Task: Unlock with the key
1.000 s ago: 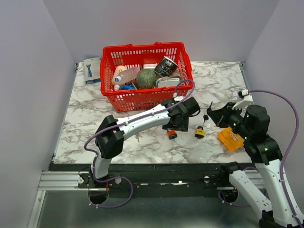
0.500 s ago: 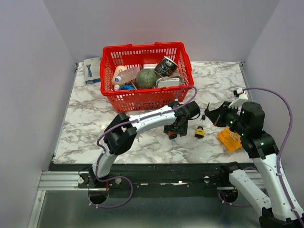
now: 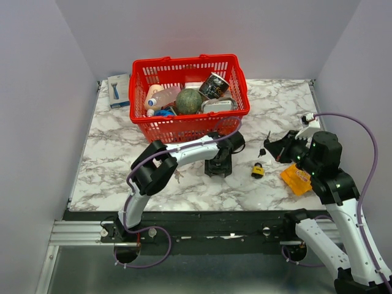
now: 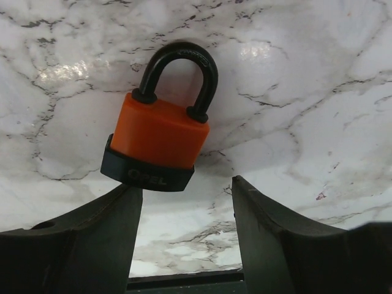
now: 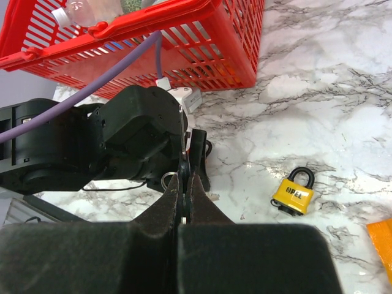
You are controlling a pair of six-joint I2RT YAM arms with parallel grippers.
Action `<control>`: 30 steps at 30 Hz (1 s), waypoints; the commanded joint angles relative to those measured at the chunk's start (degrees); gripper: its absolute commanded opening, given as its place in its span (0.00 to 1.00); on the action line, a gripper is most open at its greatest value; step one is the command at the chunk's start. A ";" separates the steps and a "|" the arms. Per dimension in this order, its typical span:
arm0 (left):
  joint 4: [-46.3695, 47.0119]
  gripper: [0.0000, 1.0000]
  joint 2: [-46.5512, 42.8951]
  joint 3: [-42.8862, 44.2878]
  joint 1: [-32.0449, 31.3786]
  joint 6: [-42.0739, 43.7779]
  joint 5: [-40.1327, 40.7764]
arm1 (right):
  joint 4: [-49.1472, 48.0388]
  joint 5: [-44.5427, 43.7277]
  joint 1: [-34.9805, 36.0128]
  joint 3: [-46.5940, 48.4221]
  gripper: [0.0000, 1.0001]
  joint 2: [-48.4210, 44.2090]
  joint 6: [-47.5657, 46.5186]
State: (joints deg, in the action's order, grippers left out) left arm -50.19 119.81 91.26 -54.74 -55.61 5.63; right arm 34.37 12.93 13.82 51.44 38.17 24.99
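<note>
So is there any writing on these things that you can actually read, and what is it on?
"OPEL": black letters on the front of the yellow padlock.
"OPEL": faint raised letters on the black base of the orange padlock; the middle letters are hard to make out.
Too small to read: the print on the can in the basket, the blue box and the orange packet.

left arm (image 3: 190,150) extended forward, jaws apart | right arm (image 3: 324,160) bent, jaws closed
</note>
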 commanded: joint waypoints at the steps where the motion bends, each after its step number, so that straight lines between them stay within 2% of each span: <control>1: 3.18 0.67 -1.42 1.20 1.21 -0.37 -0.27 | -1.15 -0.80 -0.11 1.56 0.01 0.15 -0.38; 4: 1.95 0.69 -1.07 1.72 2.18 1.29 0.17 | -1.06 -1.15 -0.11 2.00 0.01 0.58 -0.47; 8: -1.21 0.79 -2.20 4.09 2.45 7.18 2.18 | -1.06 -1.85 -0.03 2.35 0.01 0.85 -0.38; 12: -0.61 0.84 -3.35 4.18 2.71 10.00 3.07 | -1.15 -2.12 -0.03 2.88 0.01 1.29 -0.38; 16: 0.18 0.84 -2.30 5.32 3.50 15.60 2.63 | -1.24 -2.29 -0.03 3.58 0.01 1.55 -0.30; 23: 1.40 0.86 0.25 6.12 4.73 20.54 3.25 | -0.97 -2.91 -0.03 4.28 0.01 1.11 -0.12; 30: 5.98 0.79 1.22 6.56 6.31 26.34 -0.88 | -0.18 -3.44 -0.03 5.25 0.01 0.68 -0.03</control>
State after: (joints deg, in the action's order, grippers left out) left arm -51.09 120.33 95.00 -50.63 -33.54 5.61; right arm 34.33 11.09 13.82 54.50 39.62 25.02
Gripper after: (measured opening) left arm 0.822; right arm 0.022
